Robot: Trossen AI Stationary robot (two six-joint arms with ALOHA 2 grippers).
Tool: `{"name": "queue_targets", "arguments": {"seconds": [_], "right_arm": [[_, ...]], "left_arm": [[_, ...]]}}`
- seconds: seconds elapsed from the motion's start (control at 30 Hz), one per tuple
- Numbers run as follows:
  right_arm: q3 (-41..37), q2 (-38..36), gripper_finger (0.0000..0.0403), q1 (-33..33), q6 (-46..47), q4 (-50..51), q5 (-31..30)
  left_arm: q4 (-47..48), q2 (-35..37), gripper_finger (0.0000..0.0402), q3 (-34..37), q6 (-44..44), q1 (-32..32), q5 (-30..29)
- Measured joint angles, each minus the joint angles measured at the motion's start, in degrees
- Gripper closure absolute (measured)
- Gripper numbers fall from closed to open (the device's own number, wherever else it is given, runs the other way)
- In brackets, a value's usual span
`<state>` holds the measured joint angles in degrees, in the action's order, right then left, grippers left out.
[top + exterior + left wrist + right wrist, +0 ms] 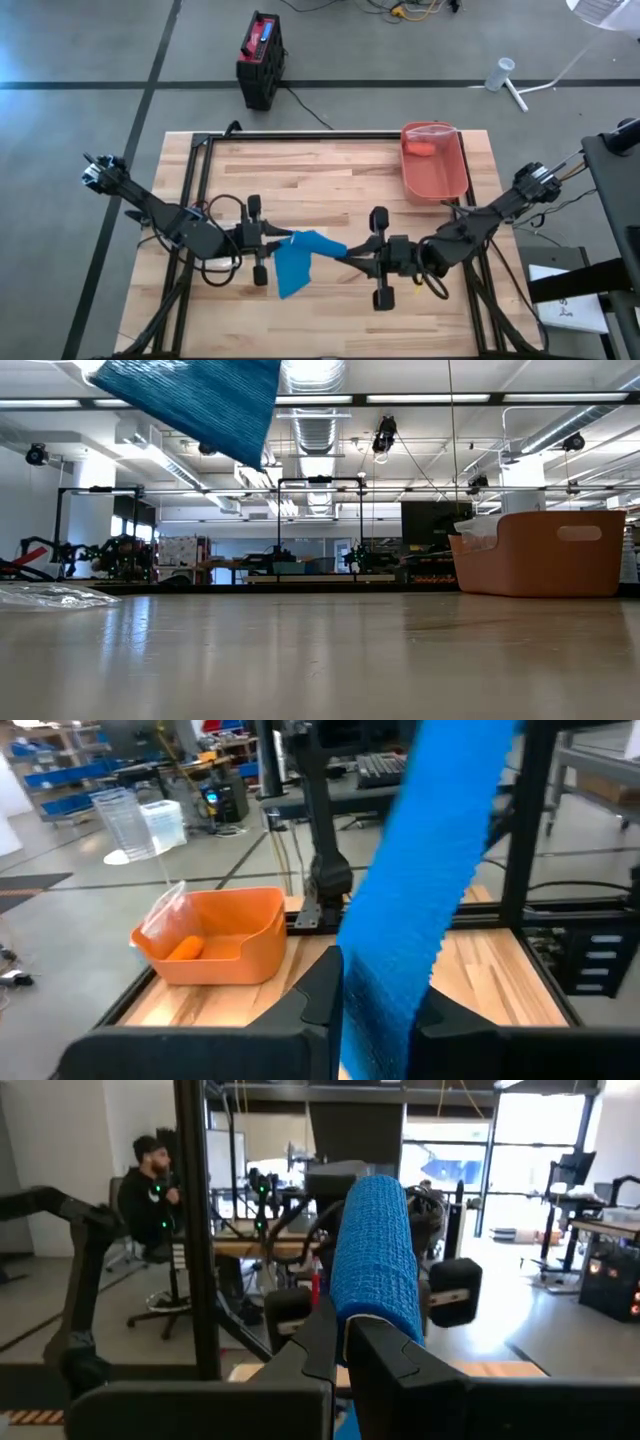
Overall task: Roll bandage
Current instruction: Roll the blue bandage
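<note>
A blue bandage (297, 262) is held up over the middle of the table between my two grippers. My left gripper (280, 240) comes in from the table's left and is shut on the bandage's flat strip (420, 890). My right gripper (342, 252) comes in from the table's right and is shut on the rolled part (375, 1250). In the low view the bandage (200, 400) hangs high above the tabletop, touching nothing below it. My left gripper pinches the flat strip (372, 982) between its two fingers (315, 995), level, from the table's left. The strip runs on from the fingers toward the other arm, and a loose part (288, 282) hangs clear of the table. My right gripper pinches the rolled part of the bandage at its near end (372, 1315) between its two fingers (318, 1342), level, from the table's right. The roll stands up past the fingertips, lifted clear of the table.
An orange bin (447, 178) with an orange thing (422, 150) inside stands at the table's far right; it also shows in the low view (540, 555). A clear plastic wrapper (55, 596) lies at the low view's left. A person (150, 1190) sits beyond the table.
</note>
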<state>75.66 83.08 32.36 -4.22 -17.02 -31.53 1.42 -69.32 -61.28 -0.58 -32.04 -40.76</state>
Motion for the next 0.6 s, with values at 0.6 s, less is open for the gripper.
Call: {"name": "queue_targets", "arguments": {"seconds": [0.6], "right_arm": [[0.0,-0.6,0.0394,-0.1,-12.0,4.1,-0.1]], "left_arm": [[0.0,-2.4,0.0401,1.0,0.1,-0.6,13.5]]}}
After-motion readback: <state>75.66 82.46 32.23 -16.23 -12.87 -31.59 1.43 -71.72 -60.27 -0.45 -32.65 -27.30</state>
